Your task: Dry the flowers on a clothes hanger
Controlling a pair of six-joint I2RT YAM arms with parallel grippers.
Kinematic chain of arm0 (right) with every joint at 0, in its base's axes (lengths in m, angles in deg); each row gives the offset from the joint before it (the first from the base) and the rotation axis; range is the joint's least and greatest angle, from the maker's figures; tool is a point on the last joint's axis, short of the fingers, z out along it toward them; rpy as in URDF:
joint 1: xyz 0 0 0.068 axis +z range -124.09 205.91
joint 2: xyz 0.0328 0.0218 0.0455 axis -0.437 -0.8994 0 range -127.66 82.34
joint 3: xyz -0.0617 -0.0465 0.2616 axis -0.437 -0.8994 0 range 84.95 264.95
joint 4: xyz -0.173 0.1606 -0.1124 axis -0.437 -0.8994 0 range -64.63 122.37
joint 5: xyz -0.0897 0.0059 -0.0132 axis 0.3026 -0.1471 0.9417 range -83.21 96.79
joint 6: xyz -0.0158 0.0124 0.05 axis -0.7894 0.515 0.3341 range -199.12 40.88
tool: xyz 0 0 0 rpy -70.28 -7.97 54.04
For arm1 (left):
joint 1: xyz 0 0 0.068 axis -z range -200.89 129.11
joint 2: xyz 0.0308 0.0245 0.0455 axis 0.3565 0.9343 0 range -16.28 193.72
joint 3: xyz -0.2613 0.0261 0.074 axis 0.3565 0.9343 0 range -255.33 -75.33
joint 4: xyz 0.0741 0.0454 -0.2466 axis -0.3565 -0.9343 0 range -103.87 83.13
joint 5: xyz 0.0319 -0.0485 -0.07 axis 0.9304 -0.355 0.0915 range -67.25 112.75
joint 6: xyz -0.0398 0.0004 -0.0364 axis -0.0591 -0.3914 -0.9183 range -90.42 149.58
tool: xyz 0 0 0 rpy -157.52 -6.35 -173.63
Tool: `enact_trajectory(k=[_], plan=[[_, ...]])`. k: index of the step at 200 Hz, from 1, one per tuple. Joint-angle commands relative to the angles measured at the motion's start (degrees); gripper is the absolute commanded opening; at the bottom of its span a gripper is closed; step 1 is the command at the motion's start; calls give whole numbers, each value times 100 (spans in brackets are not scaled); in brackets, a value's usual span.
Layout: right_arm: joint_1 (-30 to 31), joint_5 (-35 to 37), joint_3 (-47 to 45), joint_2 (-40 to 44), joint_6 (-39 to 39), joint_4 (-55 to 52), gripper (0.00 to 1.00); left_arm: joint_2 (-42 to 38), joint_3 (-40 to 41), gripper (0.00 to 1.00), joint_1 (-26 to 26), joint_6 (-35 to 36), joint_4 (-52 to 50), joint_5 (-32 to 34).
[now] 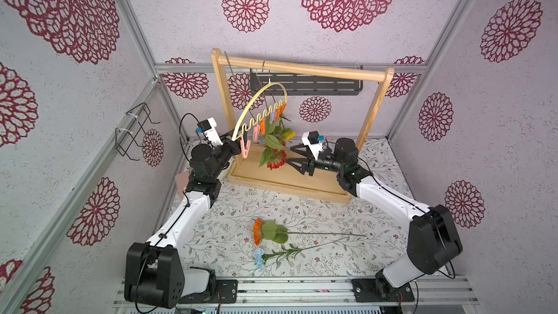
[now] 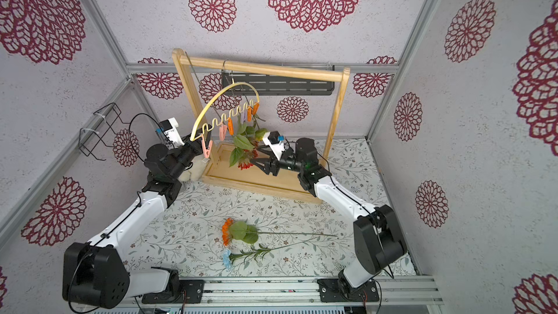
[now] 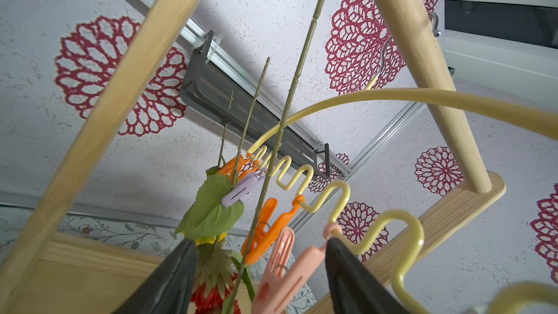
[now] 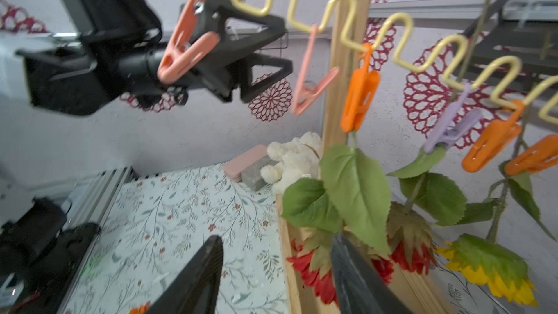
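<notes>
Straddling the pink clothespin on the clothes hanger with the left gripper, jaws apart, nothing clamped; right gripper parted and empty too, just beside three flowers pinned head-down. Leaving orange flower and blue flower on the table. Risky here: could clip that pin pulling away, swing the hanger and shake pinned stems loose.

Left hand partly behind clothespin, clothes hanger cut off, flowers seemingly blurred
</notes>
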Motion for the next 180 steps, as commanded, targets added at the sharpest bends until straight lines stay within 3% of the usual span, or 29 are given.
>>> enact_trajectory(k=[1,32,47,74,120,180], plan=[[-20,-702,-208,524,-2038,-800,61,-409,226,74,-147,388,-692,166],[51,-671,-220,738,-4455,-3475,62,-984,572,79,-377,660,-1581,594],[209,-126,-168,710,-5620,-4876,62,-1194,540,81,-408,1015,-2377,1022],[680,1215,-6,381,-6452,-6669,62,-1264,328,86,-419,1619,-3919,2478],[742,2410,-727,537,-6325,-7055,63,-1476,627,99,-574,1349,-4287,3056],[960,2263,-1191,-2,-5228,-5952,55,-1519,737,100,-788,905,-4442,3100]])
